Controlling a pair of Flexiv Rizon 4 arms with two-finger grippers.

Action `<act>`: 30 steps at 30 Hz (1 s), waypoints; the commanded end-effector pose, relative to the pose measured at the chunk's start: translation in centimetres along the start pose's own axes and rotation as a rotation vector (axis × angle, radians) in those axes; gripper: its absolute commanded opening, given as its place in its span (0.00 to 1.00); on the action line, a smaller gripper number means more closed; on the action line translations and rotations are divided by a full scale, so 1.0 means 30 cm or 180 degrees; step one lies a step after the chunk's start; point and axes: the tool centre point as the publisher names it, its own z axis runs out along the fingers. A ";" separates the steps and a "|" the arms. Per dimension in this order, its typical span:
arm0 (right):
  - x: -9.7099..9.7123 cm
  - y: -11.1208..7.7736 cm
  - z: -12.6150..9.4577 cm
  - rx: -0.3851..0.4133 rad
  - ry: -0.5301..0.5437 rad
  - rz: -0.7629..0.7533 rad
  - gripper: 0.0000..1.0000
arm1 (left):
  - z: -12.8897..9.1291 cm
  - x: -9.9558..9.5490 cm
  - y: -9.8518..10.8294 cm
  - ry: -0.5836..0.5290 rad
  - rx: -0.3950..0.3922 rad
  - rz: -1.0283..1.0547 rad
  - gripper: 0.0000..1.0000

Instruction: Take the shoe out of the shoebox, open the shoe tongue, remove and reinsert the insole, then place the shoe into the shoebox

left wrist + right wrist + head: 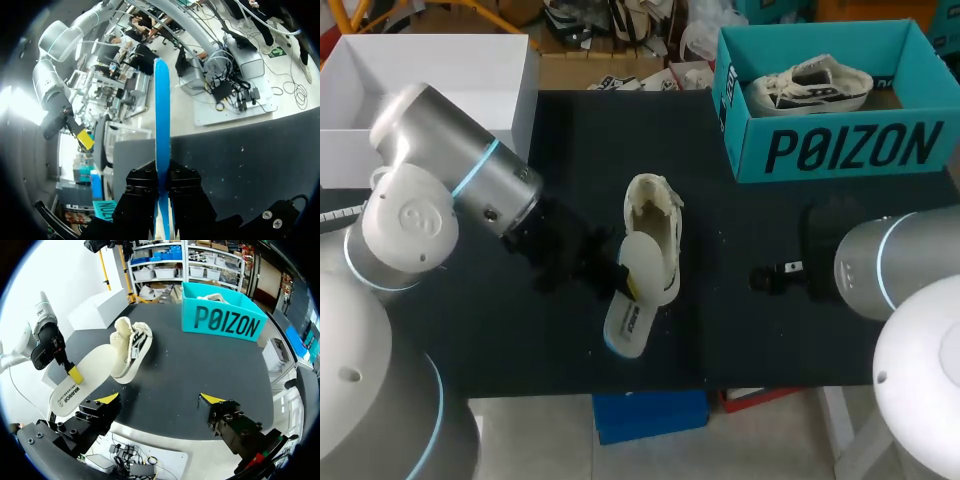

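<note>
The left jaws are clamped on the insole (161, 125), one finger on each face. The left wrist view shows it edge-on as a thin blue strip running straight out ahead of the fingers. In the right wrist view a yellow fingertip (75, 374) presses on the insole's (87, 377) pale top face, partway along its length. The front end of the insole (638, 290) lies over the open mouth of the shoe (656, 232), and the heel end juts out past the shoe's heel. I cannot tell how far the front end sits inside.

The right jaws stand wide apart with nothing between them, high over the near side of the counter (185, 370). The shoe (132, 345) is well ahead of them.

The shoe is cream and lies in the middle of the black counter (770, 340), outside any box. The teal shoebox (840, 150) stands open at the far right and holds a second shoe (810, 88) with dark stripes, seen best from the head view. In the right wrist view only the top of that shoe (212, 297) shows above the wall of the shoebox (225, 322). A white box (430, 75) stands open at the far left corner.
</note>
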 end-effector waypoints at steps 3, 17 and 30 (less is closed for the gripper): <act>0.007 -0.003 0.007 -0.0011 -0.0011 0.0003 1.00 | 0.005 0.004 -0.002 -0.0006 0.0249 -0.0032 0.00; 0.007 -0.003 0.007 -0.0011 -0.0011 0.0003 1.00 | 0.034 0.033 0.060 0.0225 0.0665 -0.0190 0.00; 0.007 -0.003 0.007 -0.0011 -0.0011 0.0003 1.00 | 0.035 0.031 0.180 0.0343 0.0441 -0.0235 0.00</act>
